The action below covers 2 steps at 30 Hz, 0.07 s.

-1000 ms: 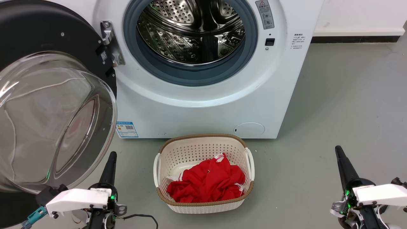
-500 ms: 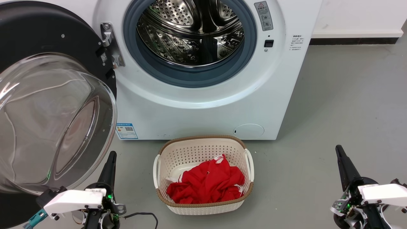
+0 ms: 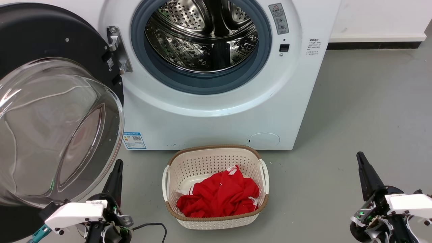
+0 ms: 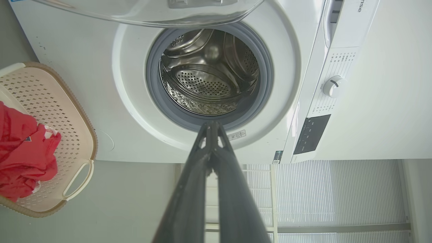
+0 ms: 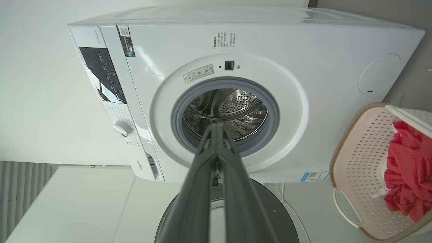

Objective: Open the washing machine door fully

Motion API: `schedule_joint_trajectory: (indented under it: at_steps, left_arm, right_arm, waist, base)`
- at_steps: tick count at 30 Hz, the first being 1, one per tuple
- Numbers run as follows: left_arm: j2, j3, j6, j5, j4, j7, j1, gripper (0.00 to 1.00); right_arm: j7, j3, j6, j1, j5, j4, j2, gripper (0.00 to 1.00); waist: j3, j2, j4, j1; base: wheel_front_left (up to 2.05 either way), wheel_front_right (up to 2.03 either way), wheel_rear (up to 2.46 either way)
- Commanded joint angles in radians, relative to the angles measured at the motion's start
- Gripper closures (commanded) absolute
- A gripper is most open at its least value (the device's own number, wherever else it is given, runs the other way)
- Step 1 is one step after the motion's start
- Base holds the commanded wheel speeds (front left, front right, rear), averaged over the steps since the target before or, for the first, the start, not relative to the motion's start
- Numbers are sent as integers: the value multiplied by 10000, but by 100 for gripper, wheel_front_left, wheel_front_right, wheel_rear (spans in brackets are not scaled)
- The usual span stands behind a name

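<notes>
The washing machine door [image 3: 50, 37], a black rim around a clear glass bowl, stands swung wide to the left of the white machine [image 3: 216, 114], hanging on its hinge [image 3: 116, 47]. The steel drum [image 3: 202, 33] lies exposed. My left gripper [image 3: 118, 163] is shut and empty, low beside the bowl's lower right edge and apart from it. My right gripper [image 3: 359, 155] is shut and empty over the floor at the lower right. The left wrist view has the bowl's edge [image 4: 152, 13] above my shut left gripper [image 4: 211, 125]. In the right wrist view, the door's rim [image 5: 276, 222] lies behind my shut right gripper [image 5: 217, 126].
A cream laundry basket [image 3: 216, 148] holding a red cloth [image 3: 219, 195] sits on the grey floor right before the machine, between my arms. A white wall with a dark skirting [image 3: 374, 44] runs behind on the right. A black cable [image 3: 152, 226] trails by my left arm.
The whole head picture has slid slightly down, so the camera moved. Both gripper bodies keep about the same place in it. The door stays swung open as before.
</notes>
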Motion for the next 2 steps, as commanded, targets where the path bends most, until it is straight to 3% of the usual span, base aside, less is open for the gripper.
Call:
schedule_joint_trajectory:
  at_steps: [1,2]
  left_arm:
    - [9,53,-54,-203,16,59,-66,100]
    - [9,54,-53,-236,17,73,-66,100]
  right_arm:
    - [72,-22,-3,-121,205,45,26,100]
    - [74,-28,-3,-127,238,50,28,100]
  waist:
    - [-8,0,-2,0]
    - [-12,0,-3,0]
  base:
    - [0,0,0]
    - [0,0,0]
